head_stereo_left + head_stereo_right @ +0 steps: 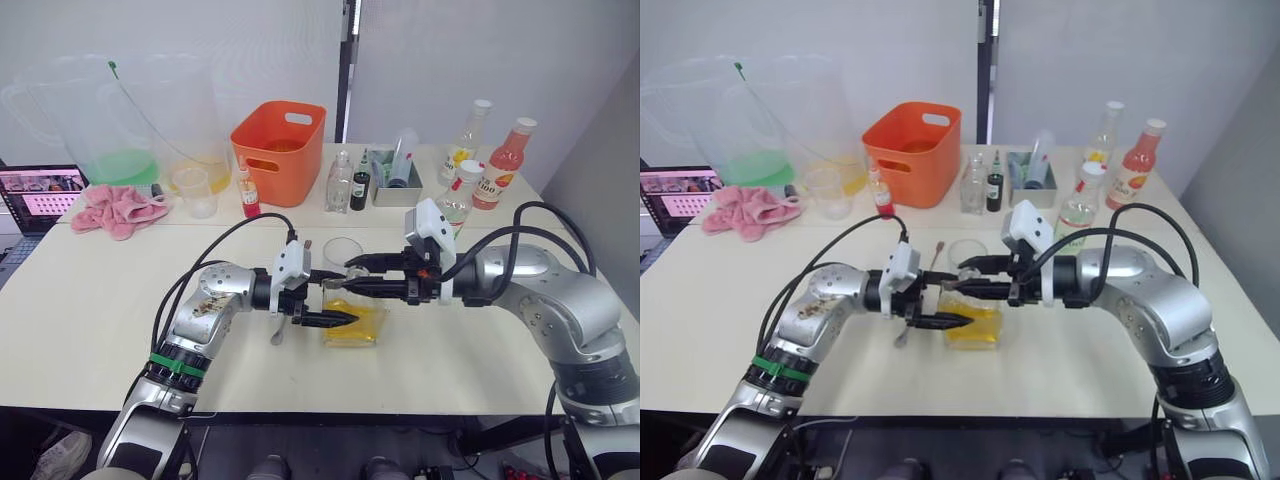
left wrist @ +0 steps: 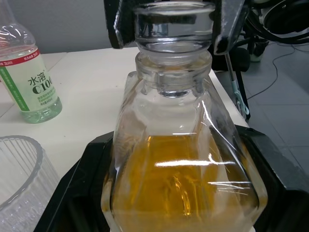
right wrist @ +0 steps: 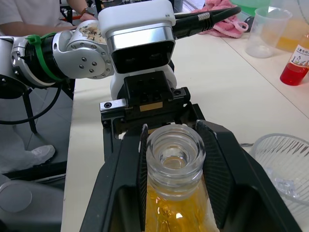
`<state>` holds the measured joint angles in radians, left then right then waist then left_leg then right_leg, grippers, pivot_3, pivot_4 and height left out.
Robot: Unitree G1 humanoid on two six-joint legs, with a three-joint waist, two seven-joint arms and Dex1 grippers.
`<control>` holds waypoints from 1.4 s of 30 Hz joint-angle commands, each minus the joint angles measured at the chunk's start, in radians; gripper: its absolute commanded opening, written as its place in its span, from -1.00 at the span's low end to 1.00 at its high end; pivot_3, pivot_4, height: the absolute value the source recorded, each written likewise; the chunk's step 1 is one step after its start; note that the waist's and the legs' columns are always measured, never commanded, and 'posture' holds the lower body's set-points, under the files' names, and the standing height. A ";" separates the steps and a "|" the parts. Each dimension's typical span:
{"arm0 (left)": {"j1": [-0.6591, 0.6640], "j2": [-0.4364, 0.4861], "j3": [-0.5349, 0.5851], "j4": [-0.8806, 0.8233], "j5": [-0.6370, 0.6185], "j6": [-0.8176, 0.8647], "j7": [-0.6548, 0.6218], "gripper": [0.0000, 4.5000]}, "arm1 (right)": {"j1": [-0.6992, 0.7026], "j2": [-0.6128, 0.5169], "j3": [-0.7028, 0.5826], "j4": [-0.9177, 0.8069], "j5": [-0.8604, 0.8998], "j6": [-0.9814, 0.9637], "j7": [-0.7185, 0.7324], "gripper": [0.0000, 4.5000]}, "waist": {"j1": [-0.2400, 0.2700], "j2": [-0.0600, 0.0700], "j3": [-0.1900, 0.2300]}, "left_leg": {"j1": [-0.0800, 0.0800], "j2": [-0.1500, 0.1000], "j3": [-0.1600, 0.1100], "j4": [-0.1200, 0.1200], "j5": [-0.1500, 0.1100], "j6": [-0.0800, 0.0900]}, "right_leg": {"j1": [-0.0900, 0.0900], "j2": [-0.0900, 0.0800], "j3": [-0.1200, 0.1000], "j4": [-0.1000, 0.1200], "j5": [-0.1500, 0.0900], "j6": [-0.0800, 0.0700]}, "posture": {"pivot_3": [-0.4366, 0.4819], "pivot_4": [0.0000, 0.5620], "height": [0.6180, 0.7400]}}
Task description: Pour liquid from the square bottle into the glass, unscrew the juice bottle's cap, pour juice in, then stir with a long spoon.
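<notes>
- Task status: early, by my judgement. The square clear glass bottle of amber liquid (image 1: 352, 322) stands upright on the cream surface (image 1: 90, 320), near its front edge, with its round glass stopper (image 3: 175, 152) seated in the neck.
- The left gripper (image 1: 330, 320) has its black fingers closed against the bottle's lower body, one on each side, as the left wrist view shows.
- The right gripper (image 3: 175, 159) pinches the stopper and neck between its two black fingers. This looks like stopper removal, not yet pouring.
- The clear ribbed drinking glass (image 1: 343, 251) stands just behind the bottle and appears empty; no amber liquid is visible in it.
- Outstanding, as far as visible: the pour from the square bottle, uncapping and pouring the juice, and the stir.
- Juice candidates: the white-capped bottle with a green label (image 2: 29, 82) stands capped behind the right gripper; a pink-filled bottle (image 1: 505, 160) and a tall clear bottle (image 1: 465, 140) stand further back. Which one is meant cannot be told.
- The long metal spoon (image 1: 277, 335) lies on the surface beside the left gripper, partly hidden by it.
- Surroundings at the back of the surface: an orange plastic bin (image 1: 278, 150), a pink cloth (image 1: 120, 208), large clear pitchers (image 1: 120, 120), and a small red bottle (image 1: 248, 195).
- Obstruction risk: the glass stands close behind both grippers; tilting the bottle could knock it.
</notes>
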<state>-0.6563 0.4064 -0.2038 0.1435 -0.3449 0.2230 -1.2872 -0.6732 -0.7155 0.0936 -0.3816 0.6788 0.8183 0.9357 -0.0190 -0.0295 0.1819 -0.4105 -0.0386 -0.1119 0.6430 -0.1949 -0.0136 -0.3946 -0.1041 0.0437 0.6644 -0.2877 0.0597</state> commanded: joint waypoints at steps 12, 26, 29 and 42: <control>0.029 0.062 -0.121 0.023 0.090 0.043 -0.019 0.24 | -0.036 -0.006 0.012 -0.063 -0.030 -0.057 0.062 -0.52 | -0.006 0.000 0.000 | 0.002 0.000 0.000 0.000 0.000 0.000 | 0.001 0.000 0.000 0.000 0.000 0.000 | -0.05 -0.47 1.00; 0.031 0.079 -0.176 0.043 0.123 0.094 0.000 0.24 | -0.112 0.017 0.024 -0.012 -0.019 -0.027 0.134 -0.52 | -0.007 0.000 -0.008 | 0.008 0.001 0.000 0.000 -0.002 0.003 | 0.008 0.001 -0.001 -0.001 0.000 0.000 | -0.05 -0.47 1.00; 0.034 0.080 -0.178 0.042 0.124 0.092 0.001 0.24 | -0.120 0.010 -0.006 0.007 0.001 -0.010 0.146 -0.52 | -0.005 0.000 -0.008 | 0.009 0.002 0.000 0.000 -0.002 0.003 | 0.008 0.001 -0.001 -0.001 0.000 0.000 | -0.05 -0.47 1.00; 0.027 0.043 -0.122 0.028 0.079 0.067 0.043 0.24 | -0.011 -0.125 -0.350 0.225 -0.016 -0.091 0.043 -0.52 | 0.007 -0.001 -0.010 | 0.008 0.001 0.001 0.000 -0.002 0.003 | 0.008 0.001 0.000 -0.002 0.000 0.000 | -0.05 -0.47 1.00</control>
<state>-0.6674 0.4394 -0.2866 0.1282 -0.3149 0.2641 -1.2548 -0.7123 -0.8152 -0.1932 -0.1905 0.7026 0.7789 0.9975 -0.0124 -0.0309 0.1719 -0.4023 -0.0375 -0.1110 0.6426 -0.1969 -0.0106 -0.3862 -0.1035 0.0434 0.6630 -0.2878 0.0597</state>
